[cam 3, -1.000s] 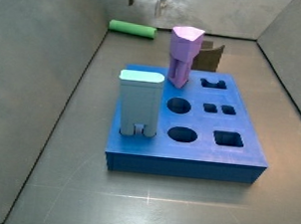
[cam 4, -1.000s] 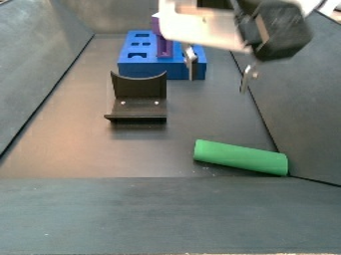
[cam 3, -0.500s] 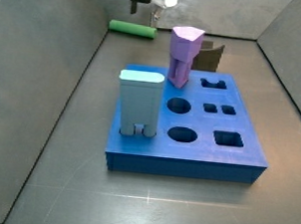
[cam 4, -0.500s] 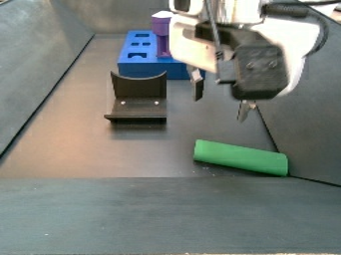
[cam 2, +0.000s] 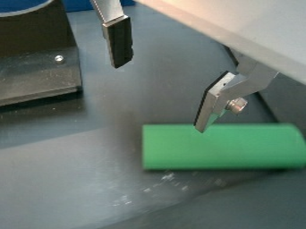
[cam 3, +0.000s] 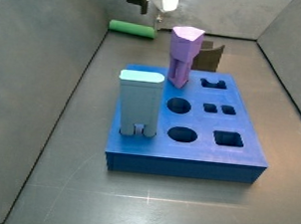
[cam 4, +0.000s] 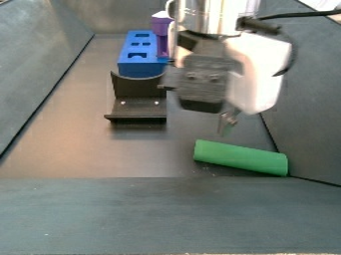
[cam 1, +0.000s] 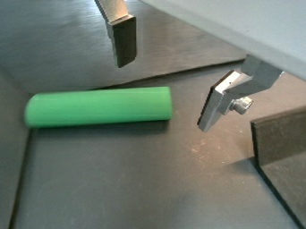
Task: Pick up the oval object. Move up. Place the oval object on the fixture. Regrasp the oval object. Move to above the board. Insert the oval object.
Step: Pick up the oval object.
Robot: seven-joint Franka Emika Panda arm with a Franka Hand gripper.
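The step in hand looks like the pickup approach. In a side view the rod [cam 4: 241, 157] lies flat on the floor at lower right, nearest the camera, with the gripper [cam 4: 220, 85] hanging just above and behind it. To do this well, I judge the fingers should come straight down so that one plate passes each long side of the rod, near its middle, and close only once the pads are level with its widest part; a grip near an end would let it swing. The rod is smooth and rounded, so an off-centre pinch could squirt it sideways along the floor.

The gripper is wide open and holds nothing. In a wrist view one finger [cam 1: 123, 39] and its partner stand well apart, the rod [cam 1: 100, 106] lying below the gap and touching neither. In the other wrist picture the rod [cam 2: 223, 146] sits under the fingers [cam 2: 117, 41], again untouched.

Further back in the side view stands the fixture [cam 4: 138, 97], at middle left, empty. Beyond it, at upper centre, is the board [cam 4: 144, 58].

From the opposite side view the board [cam 3: 189, 128] fills the middle, a light blue peg [cam 3: 138, 104] and a purple peg [cam 3: 184, 55] standing in it; the rod [cam 3: 130, 28] and gripper [cam 3: 147, 12] sit at upper left, far off.
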